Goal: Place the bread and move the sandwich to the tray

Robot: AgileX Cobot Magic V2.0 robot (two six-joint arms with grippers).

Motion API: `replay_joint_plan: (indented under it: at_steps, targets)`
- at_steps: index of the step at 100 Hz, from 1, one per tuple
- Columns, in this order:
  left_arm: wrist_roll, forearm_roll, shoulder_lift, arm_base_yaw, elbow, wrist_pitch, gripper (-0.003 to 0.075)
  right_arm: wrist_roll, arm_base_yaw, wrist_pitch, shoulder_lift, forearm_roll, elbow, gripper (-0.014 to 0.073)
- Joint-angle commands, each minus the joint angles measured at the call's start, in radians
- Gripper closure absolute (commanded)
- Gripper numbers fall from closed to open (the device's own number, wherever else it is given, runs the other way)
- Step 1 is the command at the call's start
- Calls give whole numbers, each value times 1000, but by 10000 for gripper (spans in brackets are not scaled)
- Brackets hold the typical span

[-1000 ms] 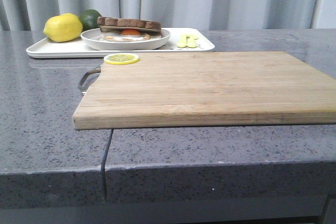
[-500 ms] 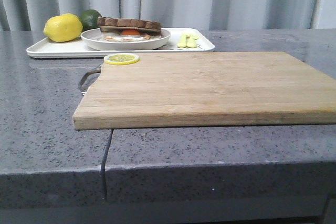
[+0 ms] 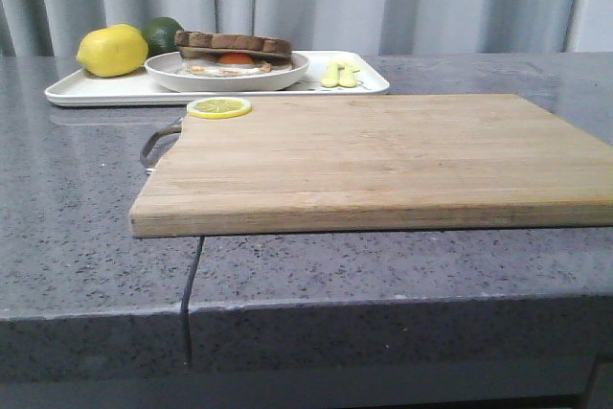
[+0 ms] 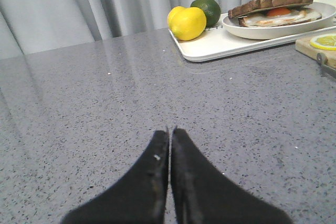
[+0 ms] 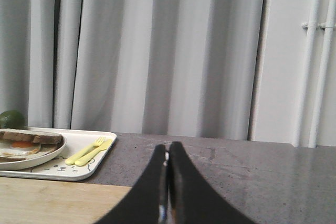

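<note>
The sandwich [image 3: 233, 53], brown bread over a fried egg on a round white plate [image 3: 227, 74], sits on the white tray [image 3: 105, 89] at the back left. It also shows in the left wrist view [image 4: 274, 10] and the right wrist view [image 5: 26, 141]. The top slice of bread [image 3: 233, 42] lies on the egg. My left gripper [image 4: 170, 130] is shut and empty over bare counter, well short of the tray [image 4: 220, 48]. My right gripper [image 5: 168, 144] is shut and empty over the counter, to the right of the tray [image 5: 79, 169]. Neither gripper shows in the front view.
A wooden cutting board [image 3: 383, 160] fills the middle of the grey counter, with a lemon slice [image 3: 219, 107] at its back left corner. A lemon [image 3: 112, 51] and a lime [image 3: 163, 34] sit on the tray's left; a yellow fork and spoon [image 3: 341, 74] on its right.
The front view has shifted very slightly, so everything sits a few pixels to the left. Nothing on the table has moved.
</note>
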Motion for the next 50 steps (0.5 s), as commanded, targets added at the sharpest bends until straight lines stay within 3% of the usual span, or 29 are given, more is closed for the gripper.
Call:
replay_joint_plan:
  at_steps: [1, 50]
  targets:
    - [-11, 0, -30, 3, 16, -89, 740, 2, -7, -27, 10, -9, -26, 664]
    - [-11, 0, -30, 3, 16, -89, 739, 2, -7, -26, 10, -3, -26, 664]
